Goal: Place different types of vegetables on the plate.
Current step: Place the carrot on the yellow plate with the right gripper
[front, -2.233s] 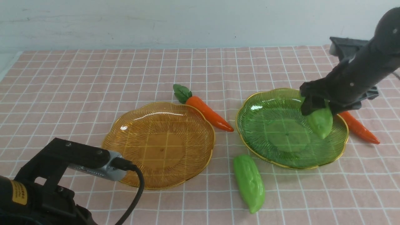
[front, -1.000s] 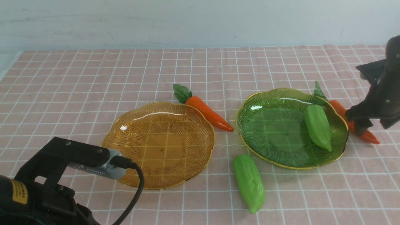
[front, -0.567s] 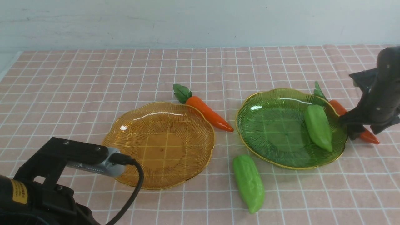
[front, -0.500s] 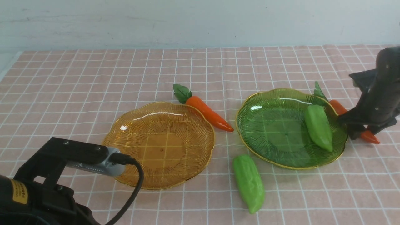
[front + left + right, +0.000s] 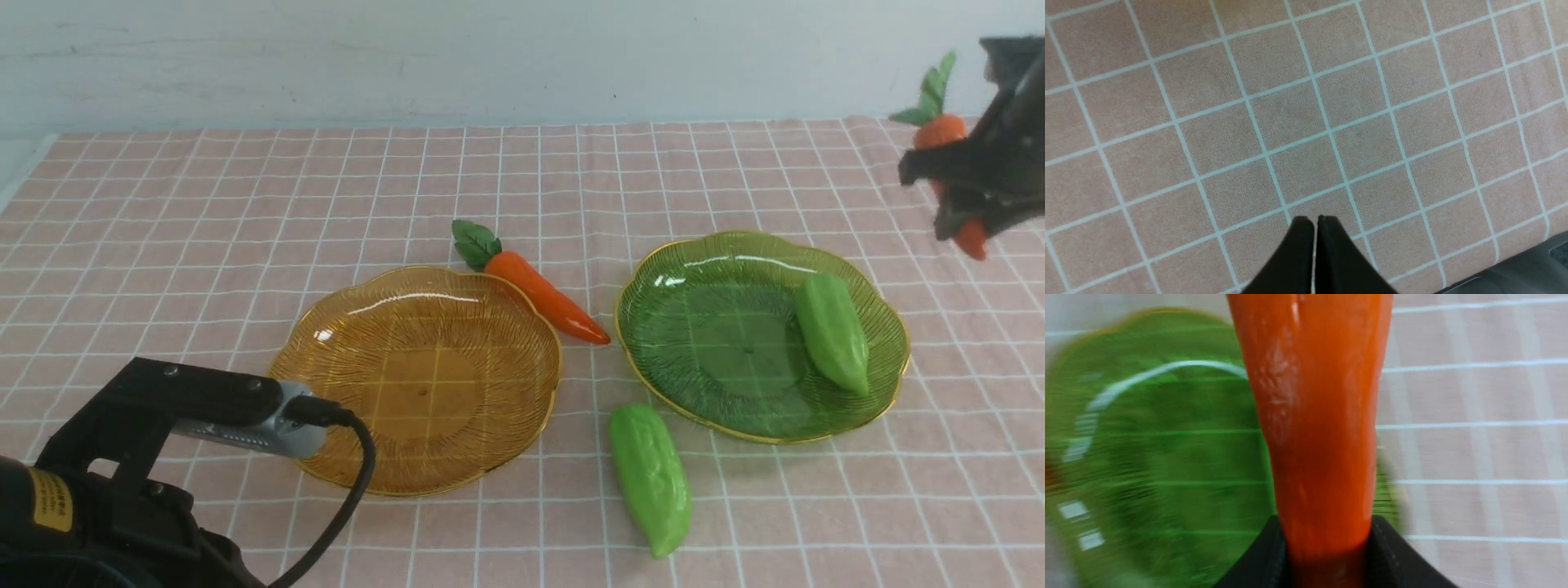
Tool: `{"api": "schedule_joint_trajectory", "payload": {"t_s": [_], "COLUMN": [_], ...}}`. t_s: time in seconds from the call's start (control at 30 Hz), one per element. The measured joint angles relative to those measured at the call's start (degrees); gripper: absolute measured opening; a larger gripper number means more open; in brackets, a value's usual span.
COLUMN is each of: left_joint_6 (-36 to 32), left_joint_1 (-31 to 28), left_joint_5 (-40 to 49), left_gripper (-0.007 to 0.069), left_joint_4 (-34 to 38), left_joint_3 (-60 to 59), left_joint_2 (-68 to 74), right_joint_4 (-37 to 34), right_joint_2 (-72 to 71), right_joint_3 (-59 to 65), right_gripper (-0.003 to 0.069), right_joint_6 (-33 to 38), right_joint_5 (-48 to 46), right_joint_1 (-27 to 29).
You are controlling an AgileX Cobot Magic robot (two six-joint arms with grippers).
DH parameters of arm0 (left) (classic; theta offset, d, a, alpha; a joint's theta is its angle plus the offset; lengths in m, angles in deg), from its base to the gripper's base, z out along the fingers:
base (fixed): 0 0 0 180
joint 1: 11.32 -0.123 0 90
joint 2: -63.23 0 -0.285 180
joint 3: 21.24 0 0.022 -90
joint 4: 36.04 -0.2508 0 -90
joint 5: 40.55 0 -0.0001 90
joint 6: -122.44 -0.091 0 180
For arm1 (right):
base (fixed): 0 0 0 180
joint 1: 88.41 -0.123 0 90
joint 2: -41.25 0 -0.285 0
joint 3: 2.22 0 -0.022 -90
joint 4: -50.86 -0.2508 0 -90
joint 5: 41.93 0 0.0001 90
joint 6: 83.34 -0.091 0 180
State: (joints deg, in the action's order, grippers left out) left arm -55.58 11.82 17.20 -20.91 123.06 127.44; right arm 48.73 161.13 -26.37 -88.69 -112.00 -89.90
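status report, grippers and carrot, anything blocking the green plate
Left gripper jaws shut, empty. Right gripper shut on carrot, held in the air. Green plate holds one gourd; nothing in the way.

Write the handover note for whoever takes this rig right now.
Right gripper: jaws shut on a carrot, held in the air beyond the far right side of the green plate.
Left gripper: shut, empty, over the cloth.
Done: one gourd lies in the green plate.
On the cloth: second carrot beside the far rim of the amber plate; second gourd in front of the green plate.
Left: set the held carrot in the amber plate; then, probably, the second carrot there too and the second gourd into the green plate.
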Motion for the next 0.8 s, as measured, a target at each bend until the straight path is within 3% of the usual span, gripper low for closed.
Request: {"api": "schedule_joint_trajectory", "payload": {"t_s": [0.1,0.17,0.53,0.63,0.8], "left_joint_6": [0.0,0.0,0.0,0.0,0.0], "left_joint_1": [0.0,0.0,0.0,0.0,0.0], "left_joint_5": [-0.6,-1.2,-1.3,-1.3,-1.3], "left_gripper": [-0.0003,-0.0003,-0.0003,-0.0003,-0.0003], "left_joint_4": [0.0,0.0,0.0,0.0,0.0], "left_joint_3": [0.0,0.0,0.0,0.0,0.0], "left_joint_2": [0.0,0.0,0.0,0.0,0.0], "right_joint_4": [-13.6,-19.2,-21.8,-21.8,-19.9], "right_joint_2": [-3.0,-2.9,6.0,9.3,10.2], "right_joint_3": [-0.1,-0.1,-0.1,-0.1,-1.3], "right_gripper": [0.0211,0.0211,0.0227,0.0350,0.0538], "right_joint_6": [4.5,6.4,6.8,6.8,5.0], "right_joint_5": [-0.3,0.2,13.5,15.0,13.2], "right_joint_1": [-6.4,-14.3,-34.9,-38.2,-38.8]}}
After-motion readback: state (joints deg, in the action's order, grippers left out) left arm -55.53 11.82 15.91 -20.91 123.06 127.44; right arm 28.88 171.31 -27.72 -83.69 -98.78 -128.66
